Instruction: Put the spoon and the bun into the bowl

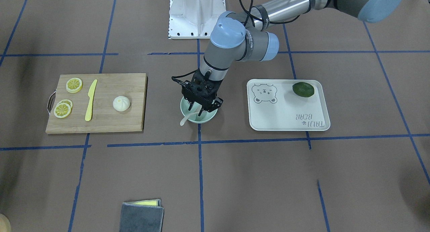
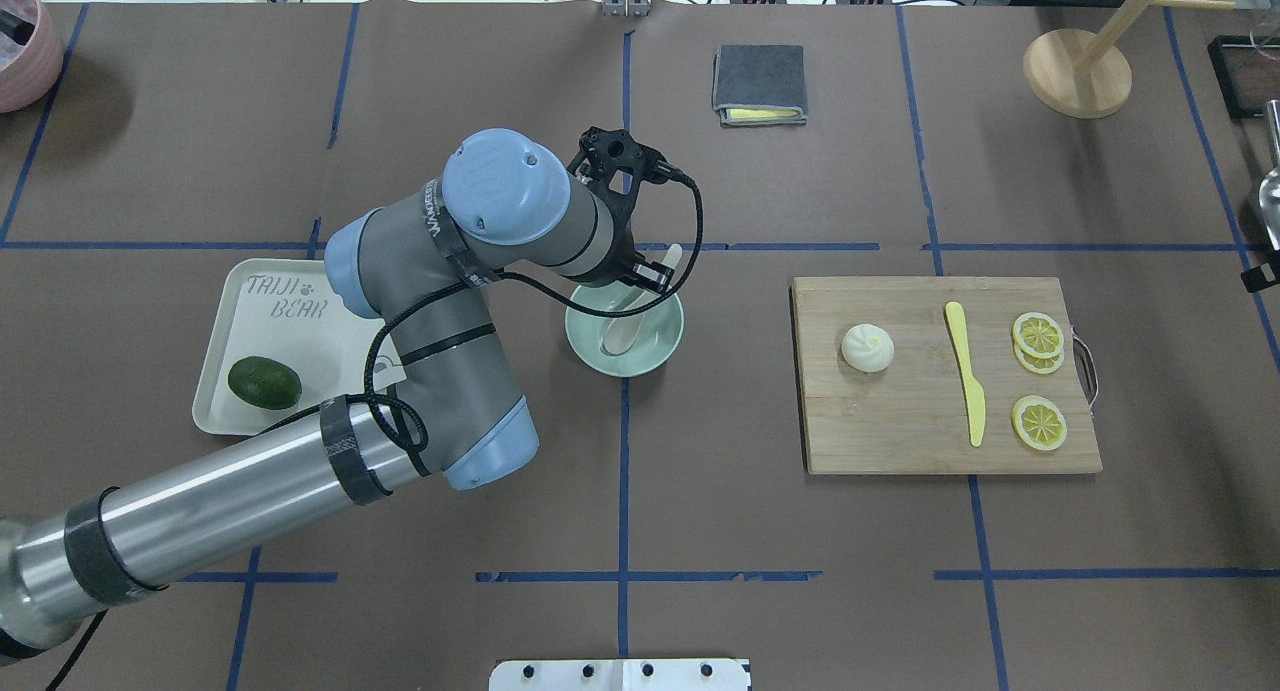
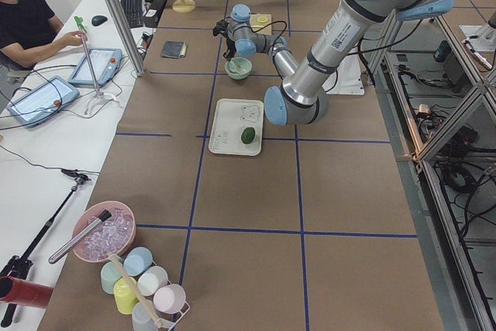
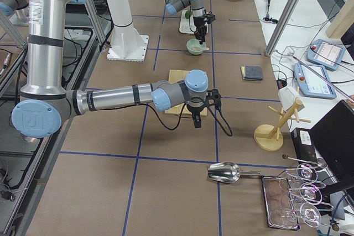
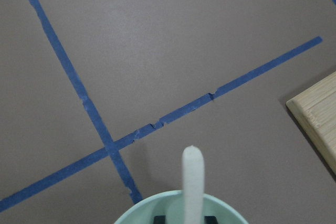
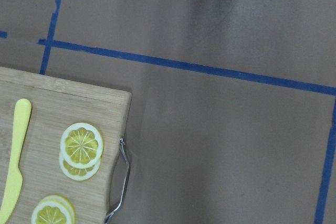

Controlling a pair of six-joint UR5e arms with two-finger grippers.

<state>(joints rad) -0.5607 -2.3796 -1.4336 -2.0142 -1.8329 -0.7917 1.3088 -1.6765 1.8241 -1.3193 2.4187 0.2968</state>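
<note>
The spoon's (image 5: 192,182) off-white handle rises up the lower middle of the left wrist view and leans out over the rim of the pale mint-green bowl (image 2: 650,356). Its scoop lies inside the bowl, which sits on a blue tape line of the table (image 2: 800,121) at the middle of the overhead view. The left gripper (image 1: 196,109) hangs directly over the bowl, jaws apart, one on either side of the handle with a gap showing. The bun (image 2: 867,347) sits well apart, right of centre in the overhead view. It is upright on the left part of a bamboo cutting board (image 2: 900,421), near a yellow plastic knife (image 2: 966,371) and lemon slices (image 2: 1038,423). At the left, partly under the arm, a white bear-print tray (image 2: 240,341) carries a dark green fruit (image 2: 264,382). The right gripper (image 4: 195,119) hovers just beside the board's handle end; I cannot tell whether its jaws are apart or together.
</note>
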